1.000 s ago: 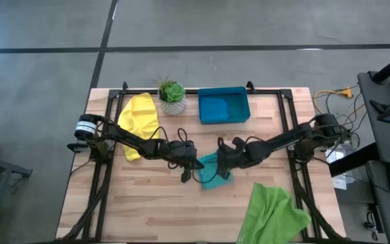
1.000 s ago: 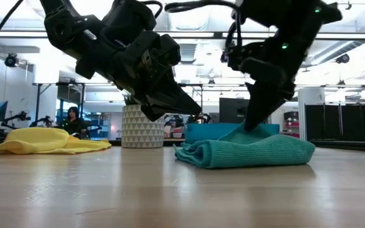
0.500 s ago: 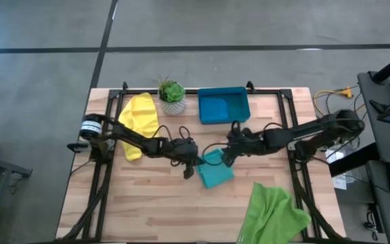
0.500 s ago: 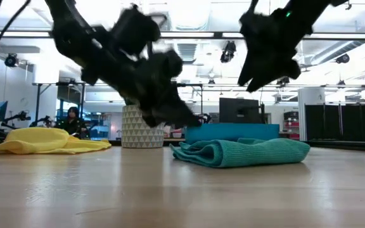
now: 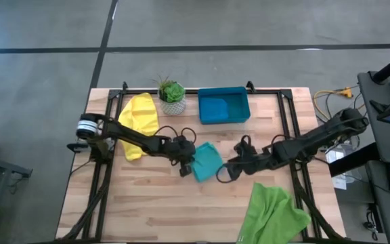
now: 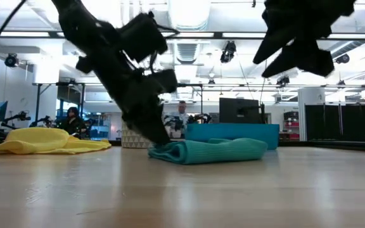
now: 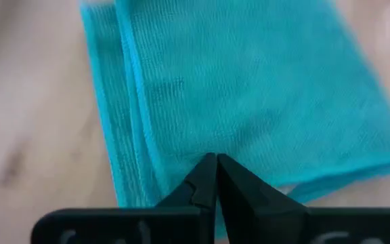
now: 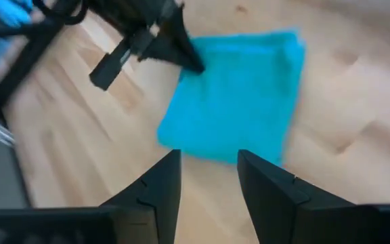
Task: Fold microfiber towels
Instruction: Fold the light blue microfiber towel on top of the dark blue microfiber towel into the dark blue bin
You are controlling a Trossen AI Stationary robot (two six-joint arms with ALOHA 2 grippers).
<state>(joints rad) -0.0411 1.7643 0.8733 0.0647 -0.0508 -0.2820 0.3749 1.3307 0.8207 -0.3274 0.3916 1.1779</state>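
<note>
Sitting at the far edge of my desk (image 5: 154, 203), the teal-blue tray (image 5: 223, 106) is a shallow rigid bin; its inside looks brighter blue on the left and darker teal on the right, and I cannot tell whether a cloth lies in it. Beside it stands a white patterned pot (image 5: 173, 106) holding a small green plant (image 5: 172, 90).

The teal towel (image 5: 206, 161) lies folded at the middle of the desk, a flat, layered packet with its edges stacked along one side. My left pincer (image 5: 187, 160) is clenched, fingers pressed together to a single point, with the tip down on the towel's edge nearest my left arm. That arm reaches in low from the left side, stretched out across the desk and angled steeply down at the wrist.

My right pincer (image 5: 223, 174) is released, its two fingers standing apart with nothing between them. It hangs above the desk just beside the towel's near right corner, clear of the cloth, the arm extended in from the right side.

The yellow towel (image 5: 139, 119) lies crumpled at the far left, near the pot. The light green towel (image 5: 271, 215) is spread loosely at the near right, partly over the desk's edge
</note>
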